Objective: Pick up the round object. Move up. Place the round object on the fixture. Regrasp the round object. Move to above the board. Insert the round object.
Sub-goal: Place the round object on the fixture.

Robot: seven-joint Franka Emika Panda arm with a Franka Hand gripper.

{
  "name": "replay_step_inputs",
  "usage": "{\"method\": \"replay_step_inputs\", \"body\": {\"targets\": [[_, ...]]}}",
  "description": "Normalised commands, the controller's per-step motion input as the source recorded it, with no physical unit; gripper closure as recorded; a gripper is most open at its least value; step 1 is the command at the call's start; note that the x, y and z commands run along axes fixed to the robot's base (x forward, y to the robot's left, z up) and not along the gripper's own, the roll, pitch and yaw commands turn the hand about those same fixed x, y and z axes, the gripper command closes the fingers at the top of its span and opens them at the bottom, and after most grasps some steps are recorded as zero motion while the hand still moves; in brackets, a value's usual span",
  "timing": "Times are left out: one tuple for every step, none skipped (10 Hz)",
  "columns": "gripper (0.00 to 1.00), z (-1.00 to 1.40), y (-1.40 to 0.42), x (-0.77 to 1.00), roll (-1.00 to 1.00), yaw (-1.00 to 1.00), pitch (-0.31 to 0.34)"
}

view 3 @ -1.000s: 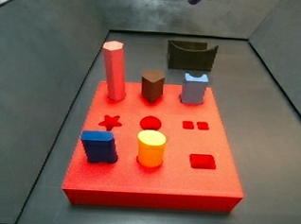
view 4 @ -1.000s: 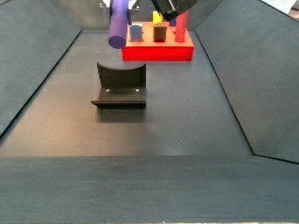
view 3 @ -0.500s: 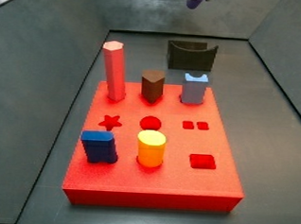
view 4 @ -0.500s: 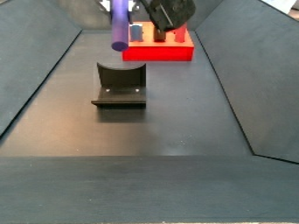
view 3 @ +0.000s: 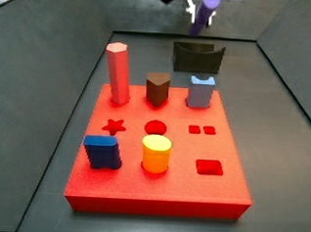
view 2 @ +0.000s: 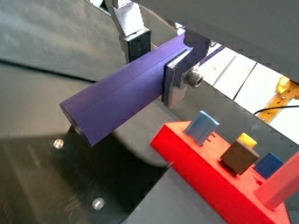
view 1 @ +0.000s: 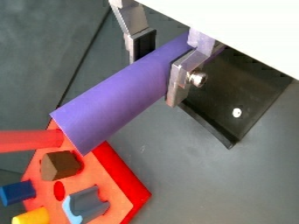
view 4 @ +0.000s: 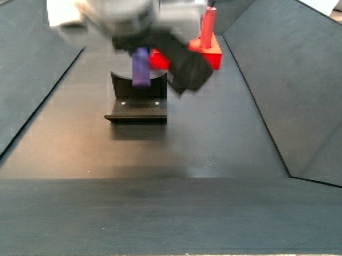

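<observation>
Purple round object (view 1: 122, 96) sits clamped between our gripper's (view 1: 163, 59) two silver fingers (view 1: 181, 74), gripped near one end. We see it hanging in the air just above the dark fixture (view 4: 136, 100), with the red board (view 3: 157, 147) nearby.

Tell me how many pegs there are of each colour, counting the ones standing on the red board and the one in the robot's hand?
Pink: 1
Brown: 1
Light blue: 1
Dark blue: 1
Yellow: 1
Purple: 1, clamped in the hand above the fixture
Total: 6, with 5 on the board
</observation>
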Motion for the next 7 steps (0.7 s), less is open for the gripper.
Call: {"method": "replay_step_inputs", "body": {"targets": [[1.00, -1.00, 0.14, 0.20, -0.34, -0.23, 0.067], [1.00, -1.00, 0.14, 0.20, -0.22, -0.20, 0.019], [1.00, -0.90, 0.13, 0.19, -0.18, -0.18, -0.012], [1.00, -0.63, 0.10, 0.14, -0.17, -0.14, -0.034], [1.00, -0.50, 0.08, 0.13, -0.17, -0.13, -0.043], [1.00, -0.28, 0.07, 0.10, -0.15, -0.09, -0.044], [1.00, -0.21, 0.08, 0.09, -0.12, -0.08, -0.048]]}}
